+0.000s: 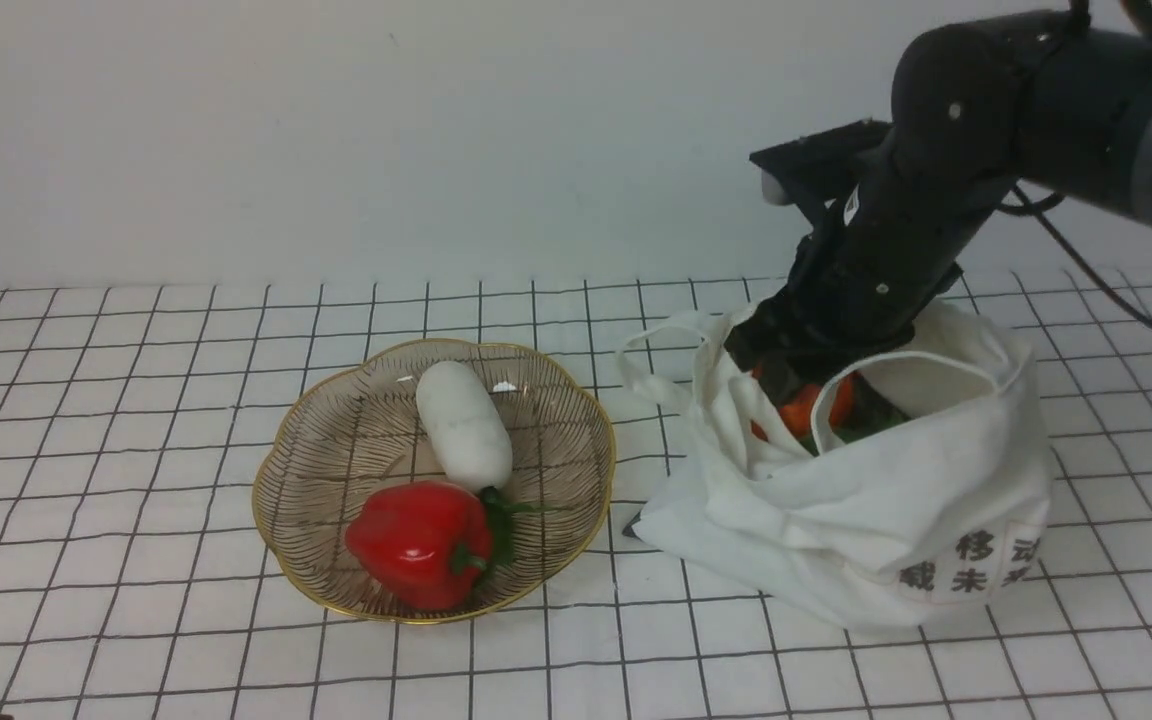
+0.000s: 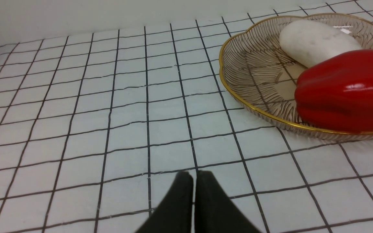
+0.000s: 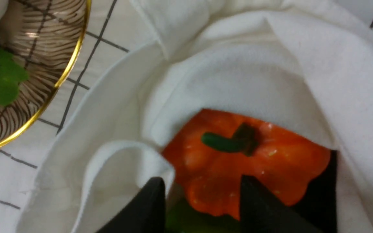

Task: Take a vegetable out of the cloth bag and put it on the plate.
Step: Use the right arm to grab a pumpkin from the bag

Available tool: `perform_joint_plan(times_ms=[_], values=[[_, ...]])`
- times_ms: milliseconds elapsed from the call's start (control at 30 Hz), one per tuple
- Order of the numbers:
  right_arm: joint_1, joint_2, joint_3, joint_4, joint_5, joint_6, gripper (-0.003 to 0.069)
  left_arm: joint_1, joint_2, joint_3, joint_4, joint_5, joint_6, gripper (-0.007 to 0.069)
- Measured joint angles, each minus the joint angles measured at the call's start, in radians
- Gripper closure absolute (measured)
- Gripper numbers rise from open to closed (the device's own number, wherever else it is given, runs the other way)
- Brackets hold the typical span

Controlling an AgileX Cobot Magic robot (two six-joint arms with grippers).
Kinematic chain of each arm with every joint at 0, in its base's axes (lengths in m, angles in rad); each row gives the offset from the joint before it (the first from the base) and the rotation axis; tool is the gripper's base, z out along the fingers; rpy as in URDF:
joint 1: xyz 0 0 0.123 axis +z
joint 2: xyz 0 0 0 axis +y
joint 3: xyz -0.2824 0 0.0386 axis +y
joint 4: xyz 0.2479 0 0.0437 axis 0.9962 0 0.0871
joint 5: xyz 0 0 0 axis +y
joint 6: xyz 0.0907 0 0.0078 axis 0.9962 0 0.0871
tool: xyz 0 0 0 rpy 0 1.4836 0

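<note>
White grid-lined tabletop (image 1: 136,600), plain wall (image 1: 336,120)

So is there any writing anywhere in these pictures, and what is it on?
"移动": upper row of dark print on the cloth bag, partly creased.
"载未" and a third character: lower row; first and last are unsure.
Small white label on the right arm: too small to read.
Nothing else shows text.
</note>
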Motion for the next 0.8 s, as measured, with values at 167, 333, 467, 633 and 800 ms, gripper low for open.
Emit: perform_joint_plan(times_ms=[167, 333, 467, 633, 800], values=[[0.0, 0.004, 0.0, -0.074, -0.04, 0.046, 0.01, 0.0, 0.0, 0.0, 0.0, 0.0, 0.0, 0.0632], [0.0, 0.026, 0.0, -0.095, -0.095, 0.05, 0.0035, 0.0, 0.0, 0.0, 0.0, 0.0, 0.0, 0.0632], [0.0, 0.041, 0.0, -0.101, -0.109, 0.051, 0.0103, 0.0, 0.0, 0.0, 0.0, 0.0, 0.0, 0.0632], [0.001, 0.058, -0.007, -0.107, -0.135, 0.052, 0.0284, 0.0, 0.0, 0.0, 0.0, 0.0, 0.0, 0.0632], [0.001, 0.057, -0.011, -0.11, -0.132, 0.052, 0.0573, 0.0, 0.0, 0.0, 0.0, 0.0, 0.0, 0.0632]])
